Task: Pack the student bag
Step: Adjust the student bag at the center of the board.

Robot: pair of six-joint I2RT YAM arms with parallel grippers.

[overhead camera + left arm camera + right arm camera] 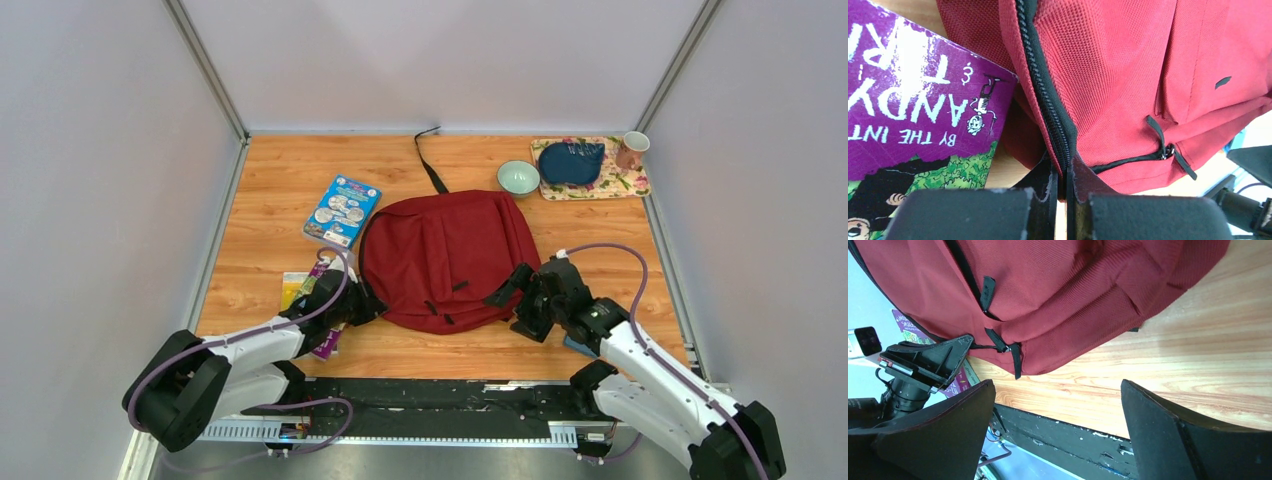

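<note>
The dark red fabric backpack (445, 255) lies flat in the middle of the light wooden table (280, 180), with its black strap (430, 165) trailing toward the far wall. The left gripper (358, 302) sits at the backpack's near-left edge. In the left wrist view its jaws are clenched together on the seam that carries the black zipper (1045, 90), with the edge of red cloth pinched between the fingers (1045, 187). A purple paperback book (913, 100) lies just left of that pinched edge, under the left arm; whether its corner touches the cloth I cannot tell

The right gripper (512, 292) hangs at the backpack's near-right edge with its jaws spread wide and nothing between them. In the right wrist view the two fingers (953, 435) frame bare wood just near of the bag, apart from the fabric. A black zip pull (1015, 357) dangles over the bag's near edge

On the far left of the table rests a light blue book with round pictures on its cover (342, 210), close beside the backpack. At the far right a pale green bowl (518, 178) stands just beside a floral mat (625, 185), which bears a dark blue pouch (571, 161) and a pink mug (631, 150)
</note>
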